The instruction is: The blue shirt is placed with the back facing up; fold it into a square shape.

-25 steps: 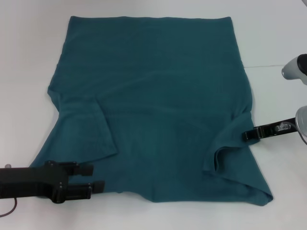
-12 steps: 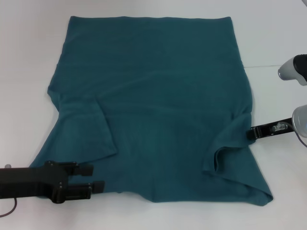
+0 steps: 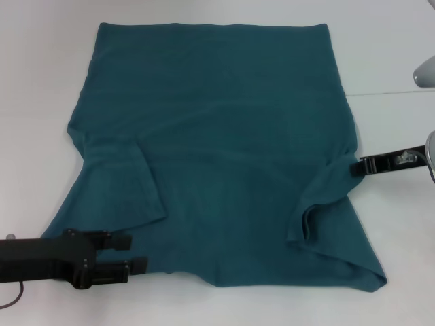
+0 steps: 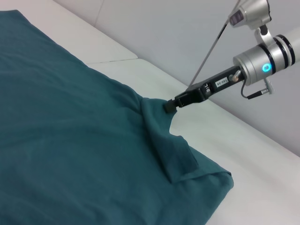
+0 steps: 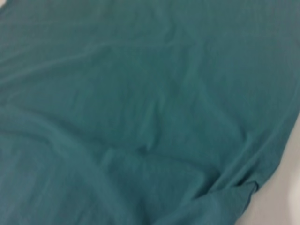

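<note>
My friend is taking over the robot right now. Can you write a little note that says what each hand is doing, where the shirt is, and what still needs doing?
Left hand: open, at the near left edge of the blue shirt, by the left sleeve.
Right hand: at the shirt's right edge, by the underarm; the cloth there bunches toward its tip. It grips the cloth.
Shirt: spread on the white table, the left sleeve folded inward onto the body.
Done: the left sleeve.
Left: finish the right sleeve, then fold the body into a square.
</note>
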Controlling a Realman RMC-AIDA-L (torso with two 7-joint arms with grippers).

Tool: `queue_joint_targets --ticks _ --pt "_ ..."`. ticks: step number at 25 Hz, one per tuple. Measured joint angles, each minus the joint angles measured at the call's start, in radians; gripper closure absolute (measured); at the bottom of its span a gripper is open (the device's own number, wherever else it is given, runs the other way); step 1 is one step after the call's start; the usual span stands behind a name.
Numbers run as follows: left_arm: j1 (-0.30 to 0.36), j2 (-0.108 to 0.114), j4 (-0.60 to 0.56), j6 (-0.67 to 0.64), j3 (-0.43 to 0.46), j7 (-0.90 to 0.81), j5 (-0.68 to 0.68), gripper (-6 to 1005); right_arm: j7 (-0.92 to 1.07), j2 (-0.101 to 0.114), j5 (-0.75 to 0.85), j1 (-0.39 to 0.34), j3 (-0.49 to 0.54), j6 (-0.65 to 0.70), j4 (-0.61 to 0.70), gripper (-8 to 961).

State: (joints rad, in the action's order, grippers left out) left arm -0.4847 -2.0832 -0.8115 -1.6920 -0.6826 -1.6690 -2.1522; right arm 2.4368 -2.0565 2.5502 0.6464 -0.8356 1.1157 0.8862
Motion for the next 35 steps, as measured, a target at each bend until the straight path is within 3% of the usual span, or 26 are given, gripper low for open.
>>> queue_joint_targets --ticks 14,28,35 --pt "0.003 -0.001 0.0 0.0 0.0 0.002 0.0 300 0.005 0.0 -0.101 0.029 0.036 -0.024 -0.014 880" --pt "0.005 -0.001 0.011 0.0 0.0 0.006 0.0 300 -0.052 -0.01 -0.23 0.08 0.03 -0.145 -0.158 843" --pt "0.011 -0.002 0.012 0.0 0.0 0.007 0.0 300 -0.073 -0.014 -0.248 0.08 0.032 -0.175 -0.161 526"
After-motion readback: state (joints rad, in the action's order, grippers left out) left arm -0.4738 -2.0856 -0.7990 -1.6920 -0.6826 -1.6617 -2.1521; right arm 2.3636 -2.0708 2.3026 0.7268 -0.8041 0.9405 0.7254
